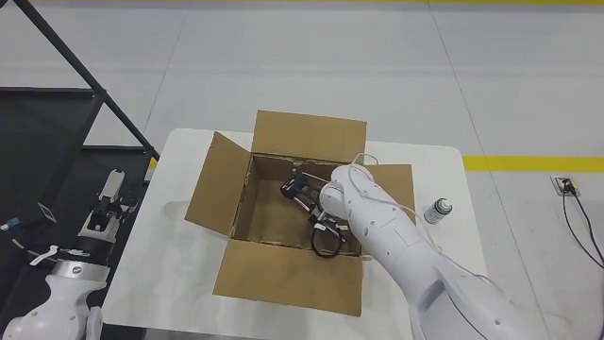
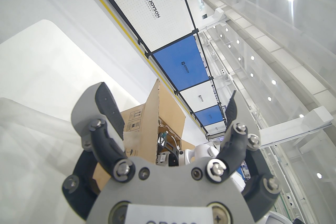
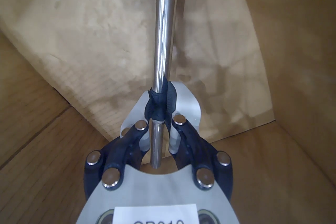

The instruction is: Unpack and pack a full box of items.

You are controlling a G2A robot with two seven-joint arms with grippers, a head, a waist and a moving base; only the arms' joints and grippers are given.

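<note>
We had our right gripper (image 3: 159, 107) clenched on a polished metal rod (image 3: 164, 12) inside the cardboard box (image 1: 307, 137). The rod's long axis ran straight ahead from the fingers toward the box wall. Our left gripper (image 2: 169, 101) hung spread and empty, well apart from the box, so we judged the right arm far nearer.

Glossy white arm (image 1: 406, 246); grey, black-fingered, screw-studded tool (image 3: 160, 96)

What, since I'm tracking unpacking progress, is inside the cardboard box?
The right end effector, shut on a metal rod. The arm hides part of the cardboard box floor.
</note>
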